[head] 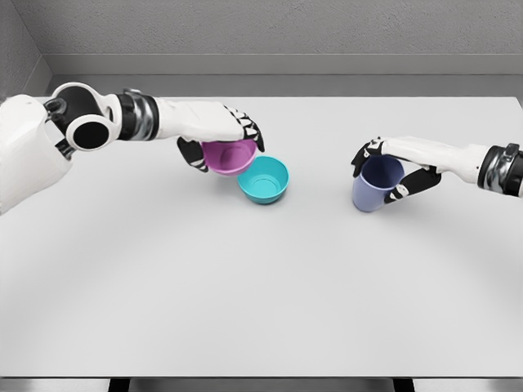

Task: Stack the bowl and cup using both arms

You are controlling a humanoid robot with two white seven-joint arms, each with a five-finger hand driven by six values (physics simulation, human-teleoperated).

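My left hand (221,143) is shut on a pink bowl (230,158), holding it by the rim just above the table at centre left. A teal bowl (264,179) sits on the table right beside it, touching or nearly touching the pink bowl's lower right side. Over at the right, my right hand (391,167) is shut on a lavender cup (376,184), fingers wrapped around its upper part. The cup leans slightly, with its opening facing up and a little to the right.
The white table (261,294) stretches wide toward the front edge. A grey wall runs along the back. Nothing else stands on the table.
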